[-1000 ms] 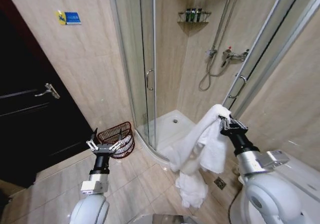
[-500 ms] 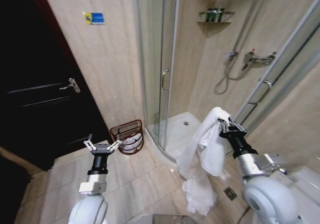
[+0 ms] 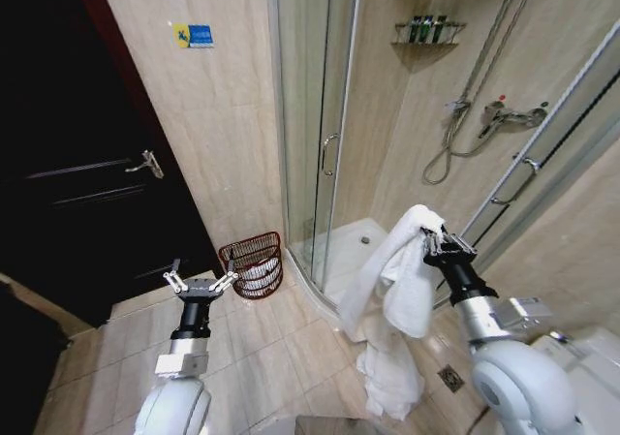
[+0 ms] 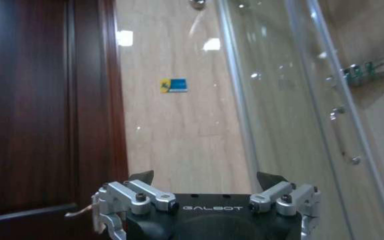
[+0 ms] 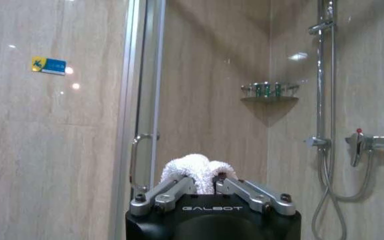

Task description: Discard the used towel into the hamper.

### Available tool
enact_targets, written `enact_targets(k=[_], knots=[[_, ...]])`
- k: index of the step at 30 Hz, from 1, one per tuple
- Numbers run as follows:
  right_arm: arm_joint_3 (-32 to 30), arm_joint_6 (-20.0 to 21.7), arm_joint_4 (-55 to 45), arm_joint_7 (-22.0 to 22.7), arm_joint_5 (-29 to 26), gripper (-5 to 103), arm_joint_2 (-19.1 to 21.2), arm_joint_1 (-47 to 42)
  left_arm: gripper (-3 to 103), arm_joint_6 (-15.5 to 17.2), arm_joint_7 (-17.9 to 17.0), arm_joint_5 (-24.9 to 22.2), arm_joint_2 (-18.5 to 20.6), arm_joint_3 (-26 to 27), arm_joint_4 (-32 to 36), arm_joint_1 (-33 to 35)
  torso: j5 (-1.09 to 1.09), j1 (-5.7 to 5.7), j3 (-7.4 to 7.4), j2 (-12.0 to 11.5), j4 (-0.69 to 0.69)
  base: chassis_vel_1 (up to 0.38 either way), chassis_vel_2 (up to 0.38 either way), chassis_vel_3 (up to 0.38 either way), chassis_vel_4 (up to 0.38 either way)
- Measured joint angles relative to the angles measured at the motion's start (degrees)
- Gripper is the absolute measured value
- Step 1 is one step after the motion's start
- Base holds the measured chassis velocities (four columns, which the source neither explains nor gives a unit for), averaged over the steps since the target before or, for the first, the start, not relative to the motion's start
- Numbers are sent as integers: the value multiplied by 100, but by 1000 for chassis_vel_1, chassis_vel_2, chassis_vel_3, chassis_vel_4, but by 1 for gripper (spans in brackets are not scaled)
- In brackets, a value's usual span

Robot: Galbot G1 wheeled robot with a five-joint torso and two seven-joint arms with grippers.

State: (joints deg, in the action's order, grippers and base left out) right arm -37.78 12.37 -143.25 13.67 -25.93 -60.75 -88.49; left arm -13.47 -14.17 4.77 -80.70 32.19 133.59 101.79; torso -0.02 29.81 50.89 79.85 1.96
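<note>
— Towel (image 3: 397,290) first: where is it hanging?

— The white towel is hanging from the right gripper (image 3: 441,244), whose jaws are pinching a bunched fold at its top; the rest is draping down in front of the shower tray (image 3: 351,246) toward the tiled floor (image 3: 262,348).

— And the left gripper (image 3: 200,281)?

— It is hovering over the floor with its jaws spread wide and nothing between them.

— Where is the hamper (image 3: 253,264) sitting?

— Just beyond the left gripper, it is standing on the floor against the wall, between the dark door (image 3: 87,183) and the glass shower enclosure (image 3: 320,115), with something white lying inside.
</note>
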Motion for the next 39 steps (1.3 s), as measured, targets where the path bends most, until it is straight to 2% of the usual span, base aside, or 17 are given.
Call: enact_targets(k=[29, 39], knots=[[76, -4, 1, -120, 121, 7, 63, 74, 100, 62, -87, 9, -39, -45, 18, 37, 2, 1, 0, -1, 0, 120, 126, 7, 9], [96, -4, 1, -122, 76, 7, 83, 146, 100, -16, -101, 20, -36, -39, -13, 20, 2, 1, 0, -1, 3, 164, 152, 34, 42]])
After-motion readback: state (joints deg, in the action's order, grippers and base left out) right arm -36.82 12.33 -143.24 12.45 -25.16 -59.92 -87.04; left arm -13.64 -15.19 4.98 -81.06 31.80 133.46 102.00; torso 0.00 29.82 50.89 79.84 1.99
